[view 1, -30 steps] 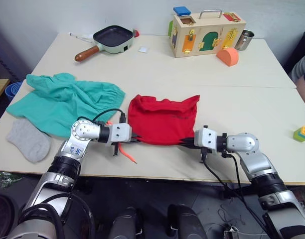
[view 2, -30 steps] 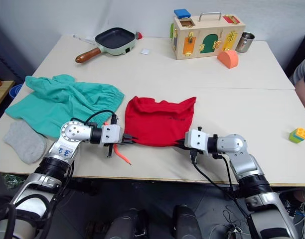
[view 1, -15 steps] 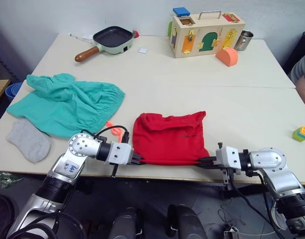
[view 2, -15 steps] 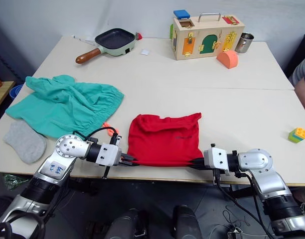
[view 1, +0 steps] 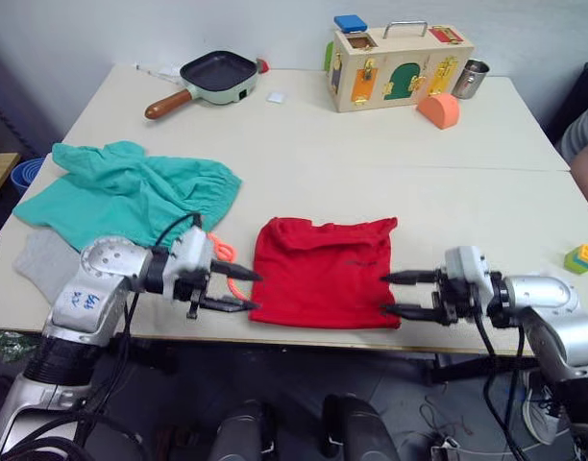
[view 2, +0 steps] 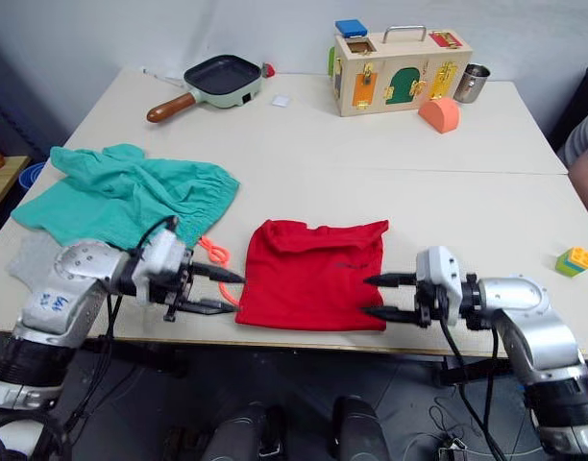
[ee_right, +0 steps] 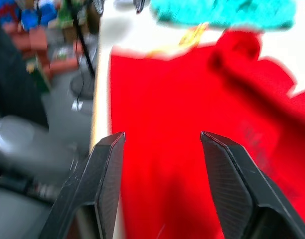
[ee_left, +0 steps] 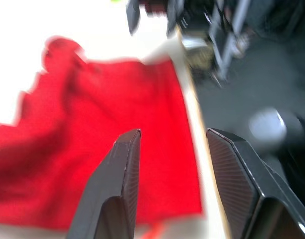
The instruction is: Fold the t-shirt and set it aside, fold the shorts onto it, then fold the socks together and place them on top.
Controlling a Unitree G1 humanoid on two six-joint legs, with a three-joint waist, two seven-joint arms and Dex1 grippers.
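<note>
Left eye view shows you the t-shirt (view 1: 323,272) lying folded and flat at the table's (view 1: 371,173) near edge. Just left of the t-shirt, your left gripper (view 1: 238,291) has its fingers spread and empty; just right of it, the right gripper (view 1: 398,293) is spread the same way, touching no cloth. The shorts (view 1: 126,197) lie farther left of the t-shirt, and in front of them a grey patch, probably a sock (view 1: 39,264), sits partly hidden by your left arm.
</note>
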